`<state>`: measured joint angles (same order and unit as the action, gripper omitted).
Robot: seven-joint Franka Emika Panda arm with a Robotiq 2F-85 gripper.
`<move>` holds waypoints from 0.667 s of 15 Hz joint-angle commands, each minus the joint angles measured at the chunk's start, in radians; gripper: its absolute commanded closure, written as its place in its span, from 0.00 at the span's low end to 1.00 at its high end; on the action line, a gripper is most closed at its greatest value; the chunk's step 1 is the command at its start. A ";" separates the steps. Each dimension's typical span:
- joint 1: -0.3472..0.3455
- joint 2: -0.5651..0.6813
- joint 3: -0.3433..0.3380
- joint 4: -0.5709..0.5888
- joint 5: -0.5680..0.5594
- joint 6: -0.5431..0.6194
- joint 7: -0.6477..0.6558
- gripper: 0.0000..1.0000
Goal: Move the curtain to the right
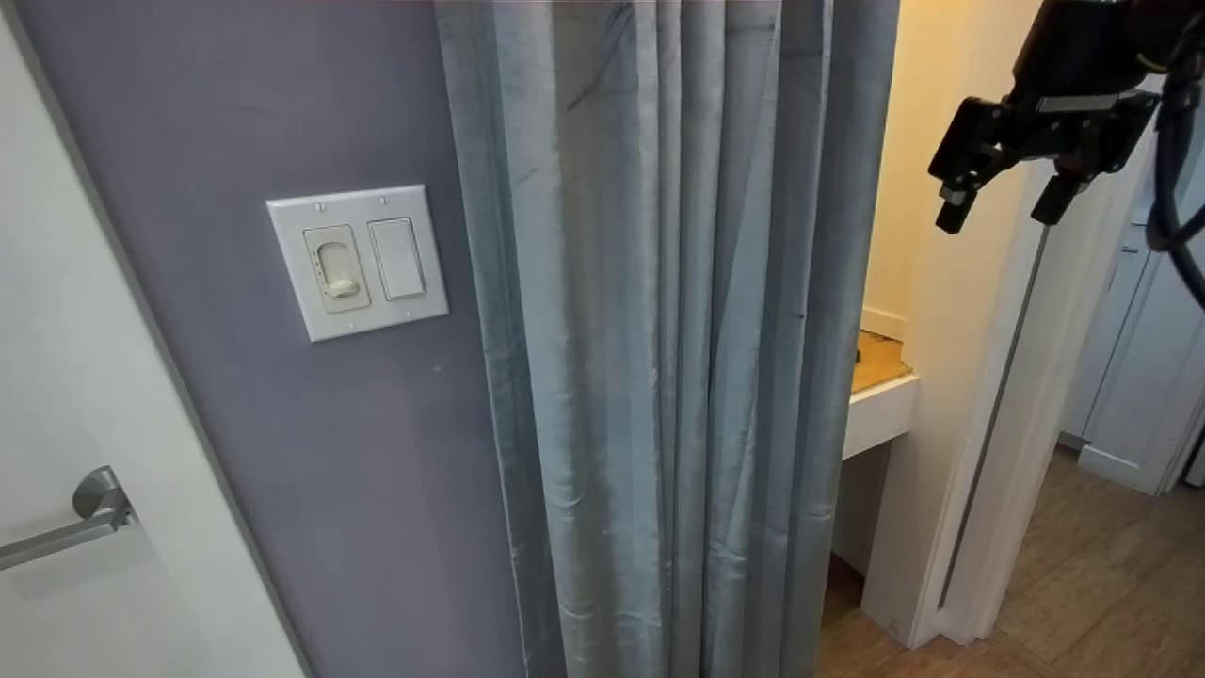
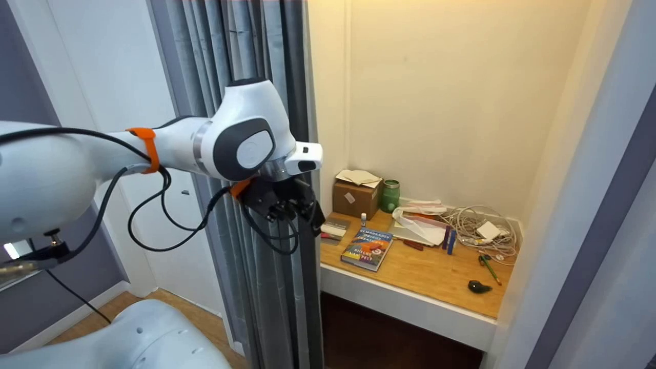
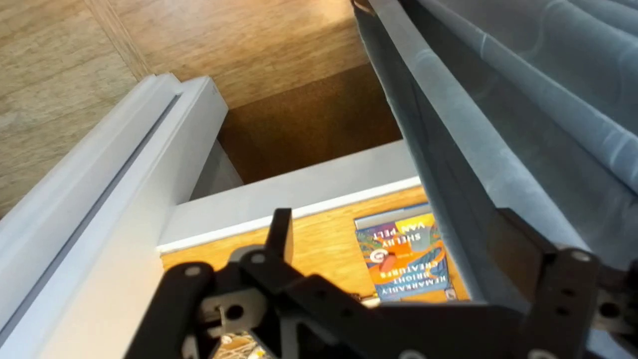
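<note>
I see the curtain (image 1: 673, 348) hanging in long grey-blue folds in both exterior views; in the wrist view it fills the side from about 1 to 4 o'clock. My gripper (image 1: 1004, 212) hangs at the curtain's 2 o'clock in an exterior view, its fingers (image 1: 1056, 200) spread wide and clasping nothing. In the wrist view, the curtain's edge shows between those fingers, but I can't tell whether either one touches the cloth. My arm (image 2: 177, 143) extends from 9 o'clock in an exterior view, its far end in front of the folds. Around the curtain, I have the light switch (image 1: 360, 264) near 9 o'clock on the purple wall (image 1: 395, 490), a door handle (image 1: 71, 537) at 8 and the wooden desk (image 2: 417, 274) at 3. On the desk lies a book (image 2: 366, 248); from it, a cardboard box (image 2: 353, 200) sits at 12 o'clock, a green jar (image 2: 390, 197) at 1 and a heap of cables (image 2: 464, 223) at 3. A white post (image 3: 134, 214) runs along the wrist view's 9 o'clock side.
</note>
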<state>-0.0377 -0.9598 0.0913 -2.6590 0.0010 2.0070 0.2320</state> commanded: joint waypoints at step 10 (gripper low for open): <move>0.069 0.095 -0.159 -0.056 0.158 0.395 -0.134 0.00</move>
<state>-0.0053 -0.9008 -0.0263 -2.7218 0.1062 2.3653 0.1541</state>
